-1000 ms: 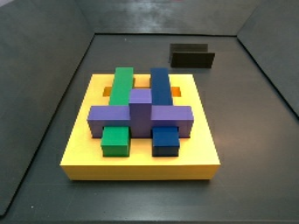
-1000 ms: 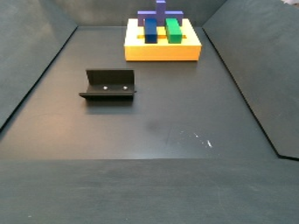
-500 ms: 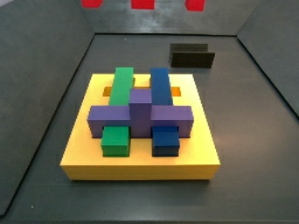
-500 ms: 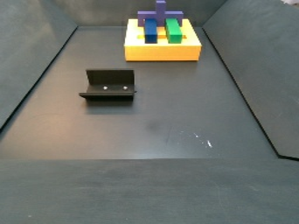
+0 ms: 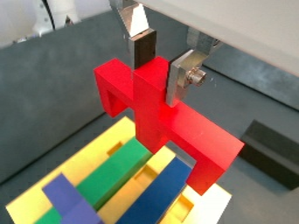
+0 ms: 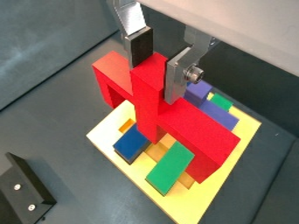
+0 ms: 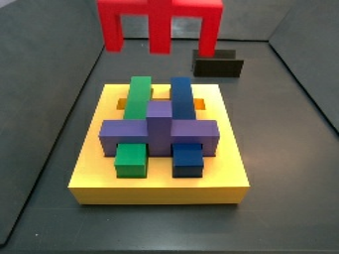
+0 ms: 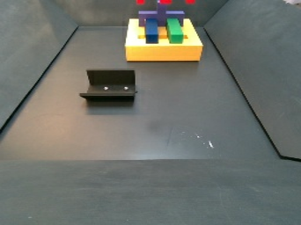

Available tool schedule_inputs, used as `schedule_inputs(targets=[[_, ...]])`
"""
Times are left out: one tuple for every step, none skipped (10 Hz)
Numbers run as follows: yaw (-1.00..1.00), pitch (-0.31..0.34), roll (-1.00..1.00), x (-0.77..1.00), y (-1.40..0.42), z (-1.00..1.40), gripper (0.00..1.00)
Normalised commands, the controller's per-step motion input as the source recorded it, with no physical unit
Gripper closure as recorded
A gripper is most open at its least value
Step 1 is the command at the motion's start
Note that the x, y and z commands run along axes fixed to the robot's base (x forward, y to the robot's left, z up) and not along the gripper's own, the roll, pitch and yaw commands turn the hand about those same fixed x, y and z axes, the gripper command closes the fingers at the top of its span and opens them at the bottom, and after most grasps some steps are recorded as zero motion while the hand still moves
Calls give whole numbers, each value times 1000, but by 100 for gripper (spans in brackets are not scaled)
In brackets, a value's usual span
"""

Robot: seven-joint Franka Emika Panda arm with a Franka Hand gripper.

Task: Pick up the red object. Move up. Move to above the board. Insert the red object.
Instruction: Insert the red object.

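My gripper [image 5: 162, 63] is shut on the central post of the red object [image 5: 176, 122], a bright red crossbar with two legs; both wrist views show this, and the gripper [image 6: 162, 63] has a silver finger on each side of the post. The red object [image 7: 159, 15] hangs legs down above the far end of the board [image 7: 159, 184], apart from it. The board is a yellow slab carrying a green block [image 7: 139, 91], a blue block [image 7: 180, 91] and a purple cross block [image 7: 159, 127]. The gripper itself is out of frame in both side views.
The fixture [image 7: 219, 65] stands on the dark floor beyond the board; it also shows in a side view [image 8: 109, 85] and in a wrist view [image 6: 24, 188]. Sloping grey walls [image 7: 54, 109] bound the floor on both sides.
The red object has come down into a side view from the top edge; half a second ago only its leg tips showed, one second ago nothing. The board and fixture have not moved.
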Motion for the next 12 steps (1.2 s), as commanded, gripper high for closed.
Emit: schedule_inputs(targets=[[14,-153,131,11,-251,-871,100],[0,-190,116,0,-134,-820,100],[11,-214,97,-166,-120,-837,100],[0,-276,9,-274,-129,-720,100],[20,-286,-1,-200,-17,-520,100],[71,-161,-34,166,0,-237,100],[0,-59,-84,300,129,0,100],[0,-11,-24,89,97,0,100],[0,0,31,0,29,0,100],[11,13,124,0,0,0,100],[0,0,91,-23,0,-83,100],[37,0,100,134,0,-83,100]])
